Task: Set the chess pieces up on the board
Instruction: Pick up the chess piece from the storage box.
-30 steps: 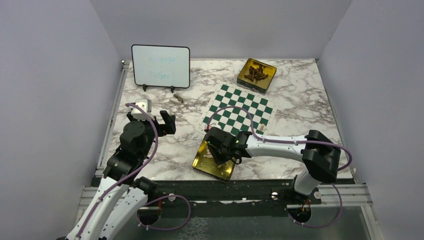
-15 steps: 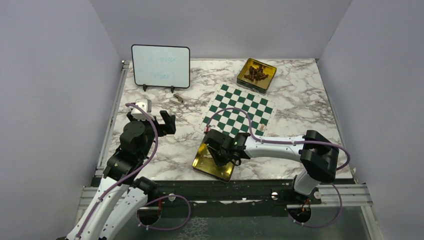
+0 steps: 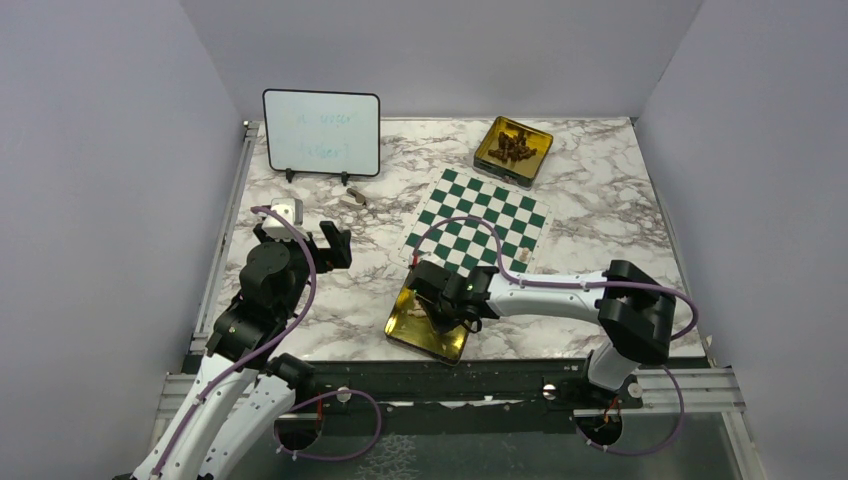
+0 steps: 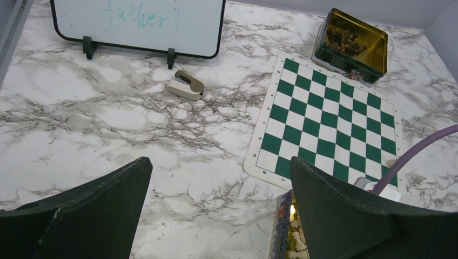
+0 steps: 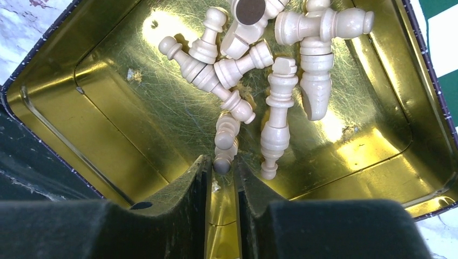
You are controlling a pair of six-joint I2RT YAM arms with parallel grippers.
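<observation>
Several cream chess pieces (image 5: 281, 48) lie jumbled in the near gold tin (image 5: 113, 102), which sits just in front of the green-and-white board (image 3: 480, 225). My right gripper (image 5: 222, 164) is down inside this tin (image 3: 405, 325). Its fingers are nearly together, closing on a lying cream pawn (image 5: 227, 135). In the top view the right gripper (image 3: 440, 315) hides the pieces. My left gripper (image 3: 335, 245) is open and empty, held above the marble left of the board (image 4: 324, 124). A small pale piece (image 4: 390, 162) shows at the board's near right edge.
A second gold tin (image 3: 513, 148) with dark pieces stands behind the board, also seen in the left wrist view (image 4: 351, 46). A black-framed whiteboard (image 3: 321, 132) stands at the back left, with a small tan and brown object (image 3: 352, 198) in front of it.
My right gripper has shifted slightly left inside the near tin. The left arm has not moved.
</observation>
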